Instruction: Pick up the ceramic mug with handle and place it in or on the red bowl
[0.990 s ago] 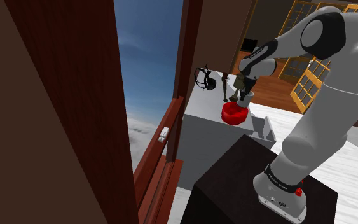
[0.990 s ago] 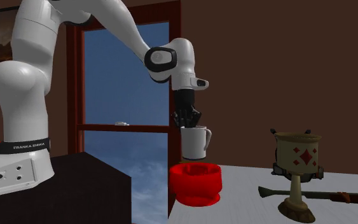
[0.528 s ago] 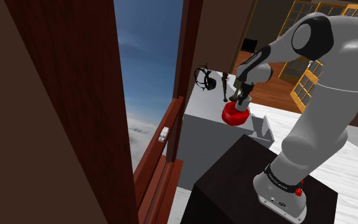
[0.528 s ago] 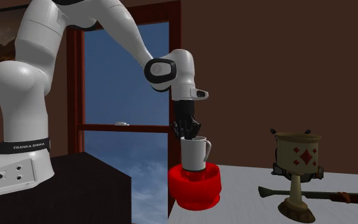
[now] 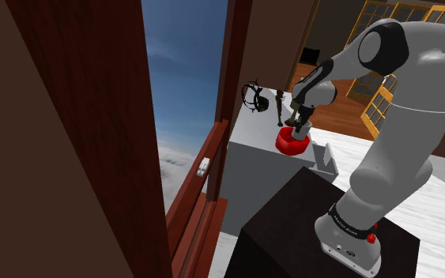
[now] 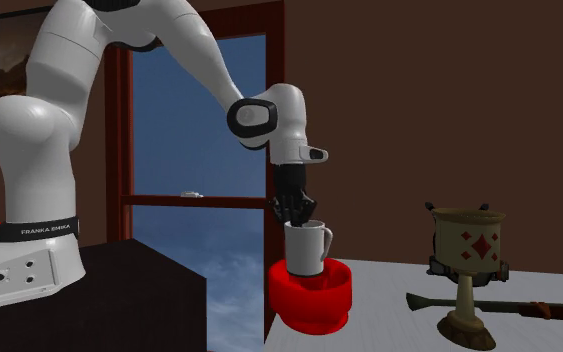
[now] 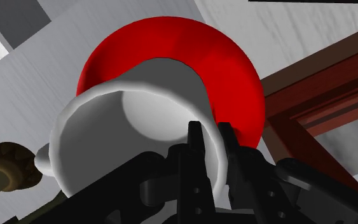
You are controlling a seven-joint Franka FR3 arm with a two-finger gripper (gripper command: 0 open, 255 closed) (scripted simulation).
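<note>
While beneath bowl, pale table; brown walls.

Cannot see the base of the mug from the second exterior view, sunk inside the red bowl. Loses the far end of the dark rod past that view's right edge. Too small in the shoulder view to separate mug from end effector.

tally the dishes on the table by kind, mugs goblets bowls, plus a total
mug: 1
goblet: 1
bowl: 1
total: 3
</note>
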